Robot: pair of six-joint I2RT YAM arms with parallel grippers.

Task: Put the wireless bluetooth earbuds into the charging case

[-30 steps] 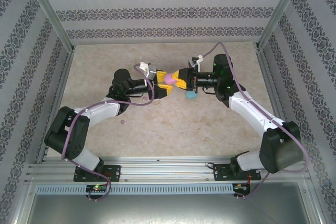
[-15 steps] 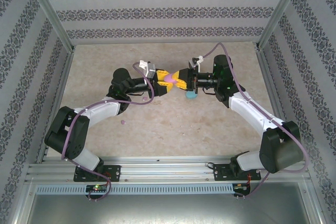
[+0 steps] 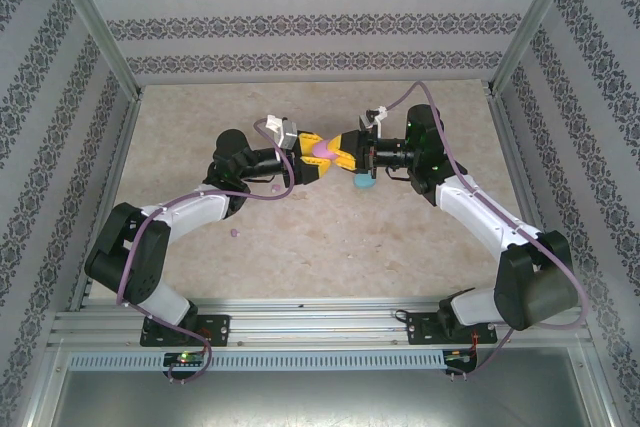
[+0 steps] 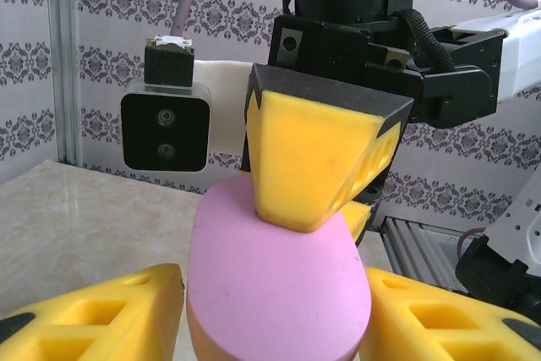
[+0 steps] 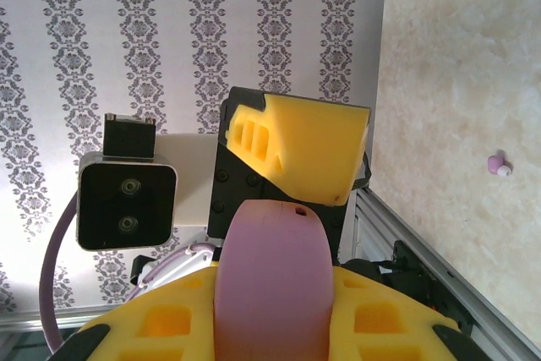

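The pink charging case (image 3: 320,150) is up in the air above the middle of the counter (image 3: 400,247), caught between both tools. We see no open gap in its shell, so we take it to be closed. From the left wrist, the left tool (image 4: 272,298) has its two yellow pads pressed to the sides of the case and is gripping it. One finger (image 4: 313,158) of the other arm bears down on the case's upper face. From the right wrist, the right tool (image 5: 272,293) is likewise closed on the case, which sits between its pads. A finger (image 5: 296,150) of the left arm stands just past the far end.

Two pale pink earbuds lie loose on the counter, well apart from the case and from both tools. The blue charging case (image 3: 364,182) rests on the counter just under the right wrist.

We judge that the step in hand is readying the case and not yet the insertion: a shared hold, either to pass it across or to get the lid open. No bud is in a tool, so the task looks early.

The next move, as we read it, asks one tool to hold the base firmly while the other works the lid up. The shell is smooth and rounded, so uneven pressure could make it slip out of the pads. After that, one tool has to let go and reach a bud on the counter.
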